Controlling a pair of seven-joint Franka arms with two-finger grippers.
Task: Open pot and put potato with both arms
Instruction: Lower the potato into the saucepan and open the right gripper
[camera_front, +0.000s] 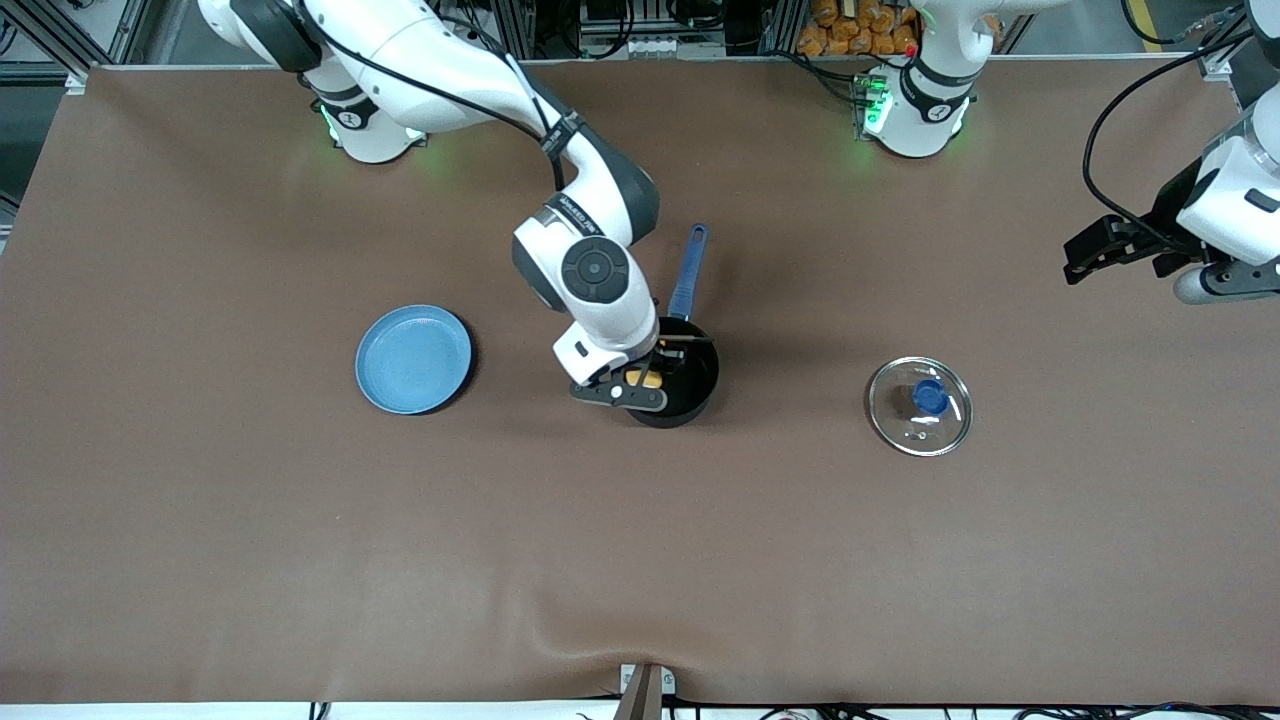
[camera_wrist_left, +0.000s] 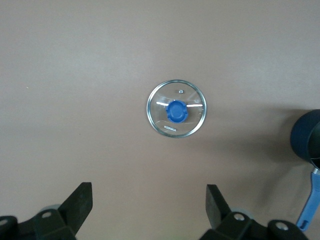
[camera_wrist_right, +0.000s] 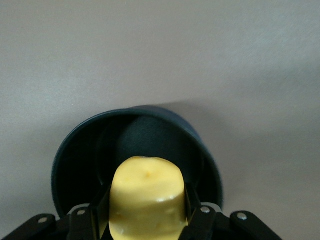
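A: Largest first: the brown table (camera_front: 300, 560), cloth-covered, rumpled at its front edge. What does the front view give that the wrist views lack?

B: The whole layout. The right arm (camera_front: 470, 75) reaches in from its base and bends down over the pot (camera_front: 690, 400); the left arm (camera_front: 1235, 190) waits, raised at its own end of the table. Only there do you see the flat light-blue plate (camera_front: 413, 359), round and shallow, at nine o'clock from the pot.

A: And the lid?

B: The lid (camera_front: 919, 406) lies on the cloth at three o'clock from the pot, clear glass, metal rim, blue knob. The left wrist view looks straight down on it (camera_wrist_left: 176, 108), with the left gripper (camera_wrist_left: 149, 207) spread wide, holding nothing.

A: The pot?

B: Black, round, open, its blue handle (camera_front: 690, 272) pointing to twelve o'clock.

A: The potato?

B: The right wrist view shows it best: the right gripper (camera_wrist_right: 146, 212) is closed on the potato (camera_wrist_right: 146, 197), smooth, yellow, lumpy, over the pot's (camera_wrist_right: 80, 155) mouth.
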